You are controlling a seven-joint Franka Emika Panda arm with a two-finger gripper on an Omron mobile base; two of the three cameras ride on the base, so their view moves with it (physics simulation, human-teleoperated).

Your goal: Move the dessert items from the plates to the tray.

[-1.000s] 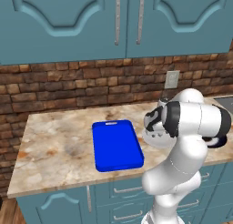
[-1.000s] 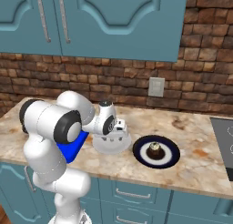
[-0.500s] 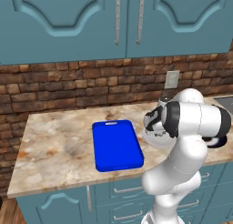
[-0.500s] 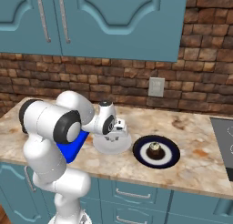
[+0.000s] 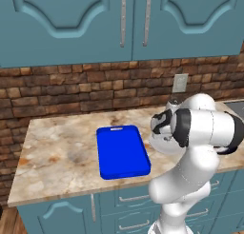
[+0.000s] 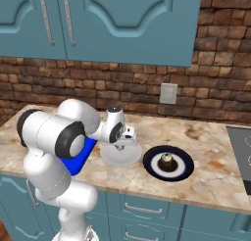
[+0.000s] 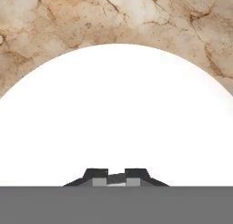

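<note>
Marbled tan stone counter [image 6: 211, 176] under teal cupboards carries your bright blue rectangular tray [image 5: 121, 151], bare, at 9 o'clock of the plain light grey round plate [image 6: 121, 156]. At 3 o'clock, the dark navy plate [image 6: 168, 163] holds the small brown cupcake [image 6: 167, 161]. Your gripper [image 7: 116, 178] hangs low over the grey plate, fingertips [image 7: 97, 174] pressed nearly together on something small and pale that you cannot identify.

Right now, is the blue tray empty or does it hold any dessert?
Empty where visible: the blue tray shows bare blue in the left base view. The cupcake sits on the navy plate.
</note>
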